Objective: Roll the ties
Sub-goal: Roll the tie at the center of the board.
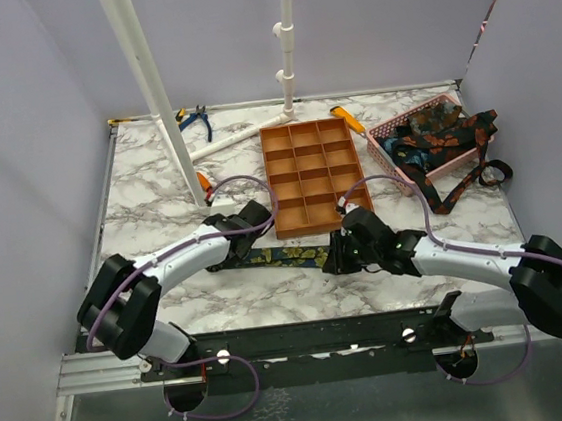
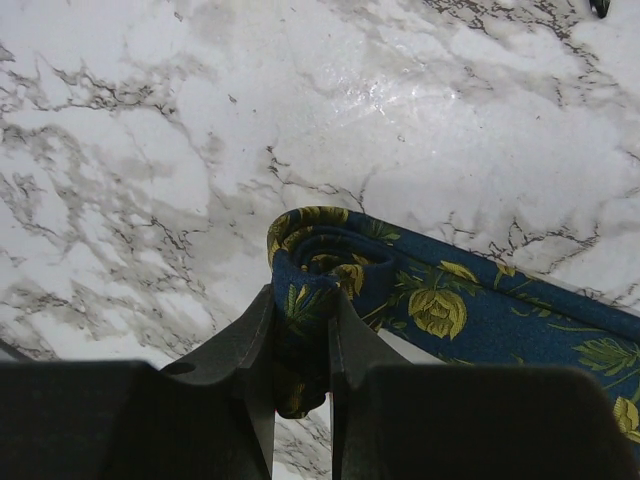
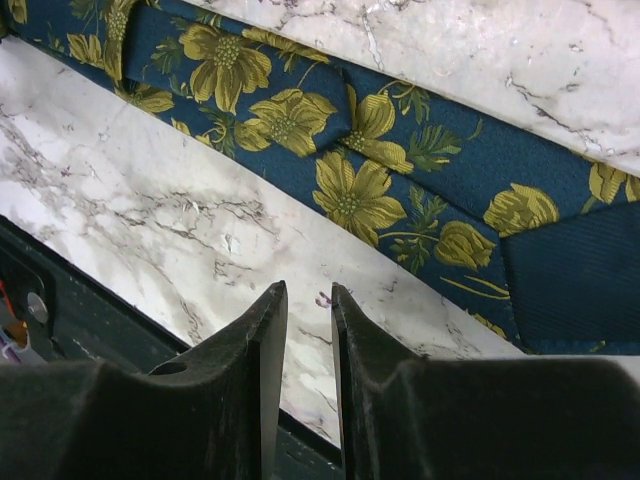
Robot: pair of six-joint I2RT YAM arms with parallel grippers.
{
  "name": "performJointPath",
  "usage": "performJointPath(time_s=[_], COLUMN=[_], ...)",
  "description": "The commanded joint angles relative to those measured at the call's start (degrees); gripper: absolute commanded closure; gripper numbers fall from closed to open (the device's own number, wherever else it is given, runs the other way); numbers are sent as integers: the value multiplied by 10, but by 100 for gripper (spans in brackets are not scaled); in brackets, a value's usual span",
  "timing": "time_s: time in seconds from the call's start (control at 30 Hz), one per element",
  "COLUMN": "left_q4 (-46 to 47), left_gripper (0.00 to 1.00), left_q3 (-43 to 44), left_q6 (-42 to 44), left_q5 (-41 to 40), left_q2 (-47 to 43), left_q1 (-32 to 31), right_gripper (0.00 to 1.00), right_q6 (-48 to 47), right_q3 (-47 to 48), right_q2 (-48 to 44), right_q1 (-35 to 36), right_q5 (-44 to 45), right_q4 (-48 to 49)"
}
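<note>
**Tie rolled at one end, held by left tool; right tool empty**

- One tie [image 1: 291, 257] is laid flat on the marble worktop [image 1: 160, 203], just in front of the near edge of the orange tray [image 1: 270, 186]. It runs left to right between the two arms.
- Print: dark blue cloth with yellow flowers and green leaves.
- The left end of the tie is wound into a small coil [image 2: 320, 250] of a few turns. The coil is stood on its edge on the worktop, and the rest of the tie runs away from it, flat, to the right of the left wrist view.
- The left tool [image 2: 300, 340] is closed on this coil. Cloth is pinched between both fingers, and the gap is filled by it.
- The right tool [image 3: 308, 300] is set narrow, with a thin slit between the fingers. Only bare marble is seen in the slit and nothing is held. It is kept over the worktop just beside the near edge of the tie, not touching it.
- More ties [image 1: 444, 138] are heaped in the pink basket [image 1: 380, 150] at the far right. One is draped over the rim onto the worktop.
</note>
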Motion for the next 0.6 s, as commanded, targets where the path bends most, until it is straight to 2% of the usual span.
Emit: performJointPath(time_s=[0.0,0.33,0.37,0.43,0.57], left_q4=[-37,-49,-48,-42,-20], left_gripper=[100,100,98,80,56], left_q3=[26,88,91,94,93], left_q6=[-34,-78,-80,-81,-76], left_q5=[-71,-85,-82,-75,-49], left_q2=[52,156,165,177,175], left_q1=[-34,-113,-117,-125,-136], right_gripper=[72,71,72,71,71], right_q6=[6,7,8,9,11], right_q3=[-11,-19,-20,-20,-22], right_q2=[-24,-33,-34,-37,-44], right_q1=[4,5,5,4,4], right_q5=[10,16,17,19,28], right_q4=[-15,-23,-24,-26,-34])
